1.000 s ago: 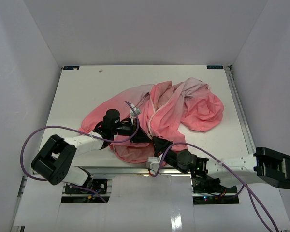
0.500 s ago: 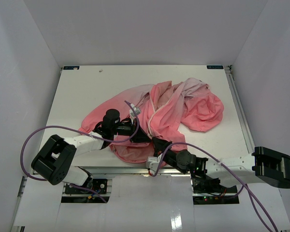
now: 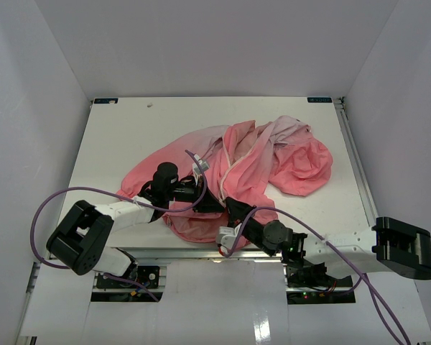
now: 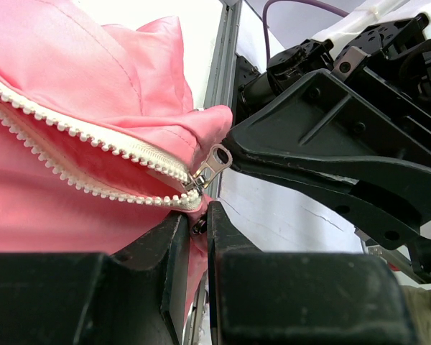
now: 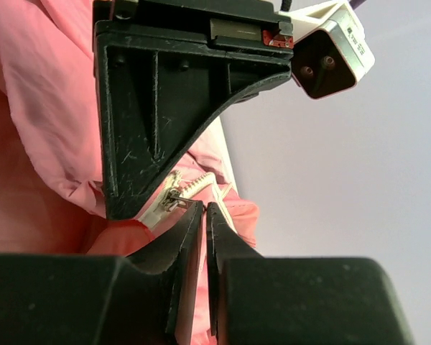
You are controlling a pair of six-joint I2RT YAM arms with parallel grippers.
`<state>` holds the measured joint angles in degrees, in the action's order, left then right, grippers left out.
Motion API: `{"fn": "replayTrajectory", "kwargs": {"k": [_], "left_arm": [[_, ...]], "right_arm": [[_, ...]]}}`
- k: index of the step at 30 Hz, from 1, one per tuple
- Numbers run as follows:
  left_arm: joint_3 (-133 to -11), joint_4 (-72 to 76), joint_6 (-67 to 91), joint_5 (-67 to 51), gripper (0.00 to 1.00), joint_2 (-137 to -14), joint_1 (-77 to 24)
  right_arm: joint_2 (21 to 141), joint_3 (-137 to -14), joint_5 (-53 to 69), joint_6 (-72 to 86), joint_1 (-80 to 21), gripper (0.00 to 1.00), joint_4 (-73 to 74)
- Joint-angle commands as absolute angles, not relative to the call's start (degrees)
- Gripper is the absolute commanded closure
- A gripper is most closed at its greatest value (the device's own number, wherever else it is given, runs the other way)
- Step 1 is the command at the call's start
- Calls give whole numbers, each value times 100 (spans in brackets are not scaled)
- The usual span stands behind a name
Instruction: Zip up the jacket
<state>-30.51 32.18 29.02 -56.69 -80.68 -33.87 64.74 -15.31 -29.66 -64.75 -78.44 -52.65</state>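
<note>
The salmon-pink jacket (image 3: 273,158) lies crumpled on the table, its lower hem at the near edge. My left gripper (image 3: 207,203) is shut on the pink hem just below the zipper's foot (image 4: 200,215). The white zipper teeth (image 4: 79,133) run up and left from there, still parted. The metal slider (image 4: 200,178) sits at the bottom with its pull tab (image 4: 217,157) sticking out. My right gripper (image 3: 232,208) faces the left one, its jaws shut (image 5: 205,208). The pull tab (image 5: 174,202) rests against the tip of one finger, with nothing visibly between the jaws.
The table's near edge with its metal rail (image 3: 201,251) runs right under both grippers. Purple cables (image 3: 43,208) loop from both arms. White walls close in the table (image 3: 129,129) on three sides. The left wrist camera (image 5: 330,61) sits close above my right jaws.
My right gripper has crept a little left towards the zipper's foot and its jaws have closed. The left gripper and the jacket have not moved.
</note>
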Motion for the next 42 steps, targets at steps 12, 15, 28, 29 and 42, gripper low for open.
{"fn": "replayTrajectory", "kwargs": {"k": [12, 15, 28, 29, 42], "left_arm": [[-2997, 3348, 2927, -5916, 100, -7849, -3410], [-2997, 3344, 2927, -5915, 100, -7852, -3410], [-2988, 3357, 2927, -5915, 100, -7849, -3410], [-2994, 3357, 2927, -5915, 100, -7849, -3410], [-2962, 3384, 2944, -5924, 100, -7805, -3410]], "right_arm": [[6205, -1670, -2601, -6117, -7822, 72, -5042], [6160, -1705, -2556, -6089, -7813, 71, -4874], [6020, -1728, -2589, -6096, -7813, 68, -4579], [6057, -1759, -2604, -6111, -7803, 69, -4579], [6311, -1864, -2575, -6100, -7690, 76, -4615]]}}
